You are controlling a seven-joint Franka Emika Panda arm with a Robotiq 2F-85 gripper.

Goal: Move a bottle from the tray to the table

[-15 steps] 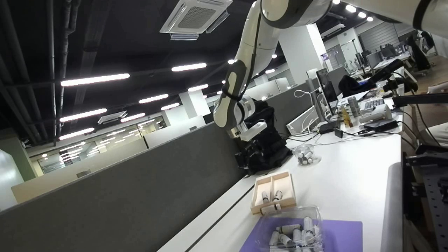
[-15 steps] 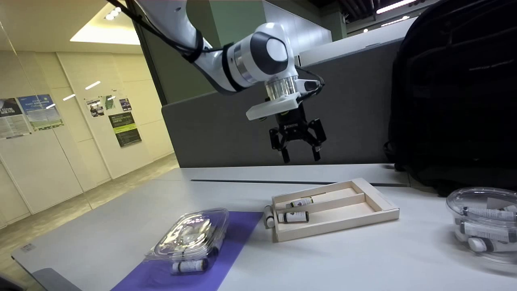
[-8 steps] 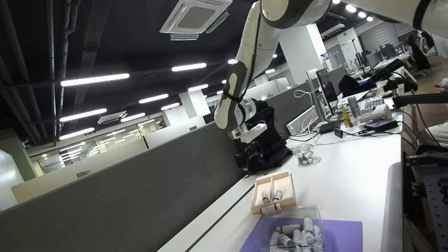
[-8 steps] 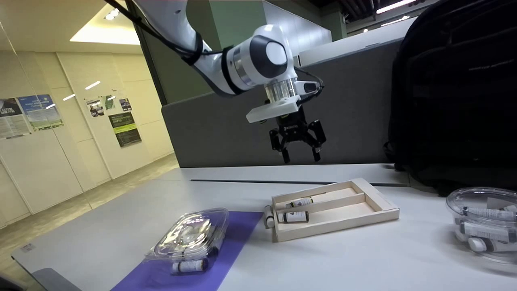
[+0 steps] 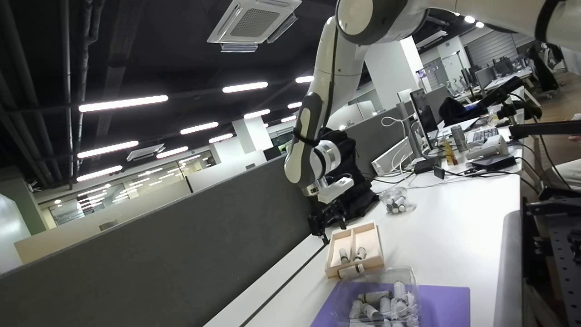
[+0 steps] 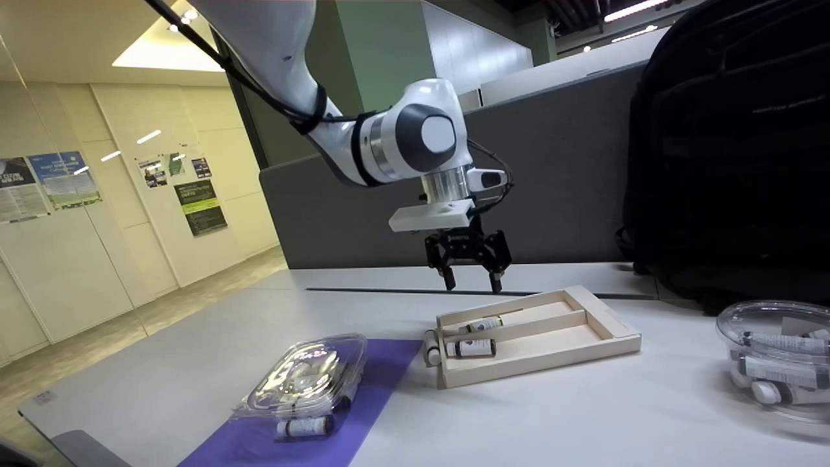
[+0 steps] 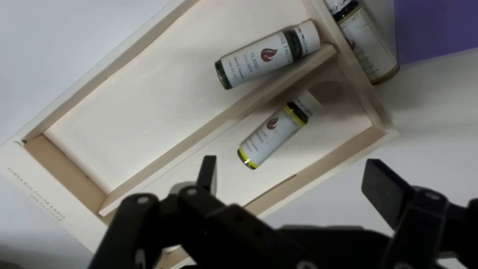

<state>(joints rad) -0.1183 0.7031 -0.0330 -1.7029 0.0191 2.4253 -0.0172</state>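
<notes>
My gripper [image 7: 293, 175] is open and empty, with its black fingers wide apart. In both exterior views it hangs above the table [image 5: 454, 227], behind the wooden two-compartment tray [image 6: 545, 373]. In the wrist view, a yellow-banded bottle [image 7: 270, 130] lies in the compartment nearer the fingers, ahead of the fingertips and untouched. A dark-glass bottle [image 7: 261, 59] lies in the other compartment. A third bottle [image 7: 368, 46] lies on the table against the tray's end wall. A clear plastic tray-like container [image 6: 305, 383] holding several bottles stands on the purple mat; its sides also show here [image 5: 399, 274].
The purple mat [image 6: 382, 383] lies beside the wooden tray. A round clear tub [image 6: 778, 318] with several bottles stands past the tray's far end. A black backpack [image 6: 726, 162] leans by the dark grey partition [image 6: 363, 220], which runs behind the gripper.
Over the last half second my gripper has moved down closer to the table and the wooden tray, still open. Before that it barely moved. The bottles and trays have not moved.
</notes>
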